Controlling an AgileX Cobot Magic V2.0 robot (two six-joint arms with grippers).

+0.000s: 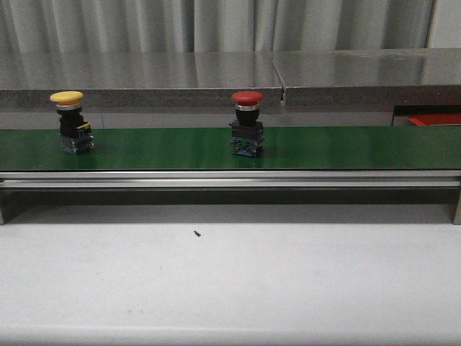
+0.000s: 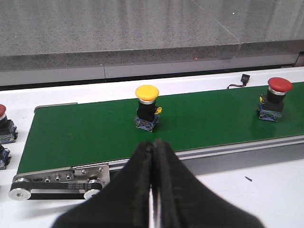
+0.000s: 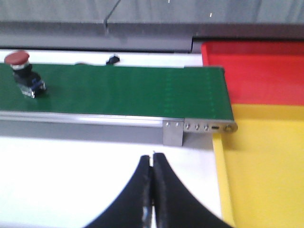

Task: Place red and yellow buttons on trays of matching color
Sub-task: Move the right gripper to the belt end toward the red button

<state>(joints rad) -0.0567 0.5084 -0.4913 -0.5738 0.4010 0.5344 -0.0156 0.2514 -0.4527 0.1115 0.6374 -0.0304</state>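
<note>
White tabletop (image 1: 230, 281) fills the foreground of the front view, with a small dark speck (image 1: 197, 233) seen on it just ahead of the green conveyor belt (image 1: 166, 148).

On the belt's left part, the yellow button (image 1: 70, 121) is found standing upright. Near the belt's middle, well apart from it, the red button (image 1: 246, 124) is also seen upright. Past the belt's right end, a sliver of the red tray (image 1: 434, 119) is visible.

In the left wrist view, the left gripper (image 2: 152, 156) is held above the tabletop just short of the belt's near rail, its black fingers pressed together with nothing between them; the yellow button lies directly beyond it on the belt. Two more buttons (image 2: 5, 130) are partly seen off the belt's left end.

In the right wrist view, the right gripper (image 3: 152, 164) is likewise closed on nothing, near the belt's right end. Beside that end the yellow tray (image 3: 266, 166) is placed, touching the red tray behind it.
</note>
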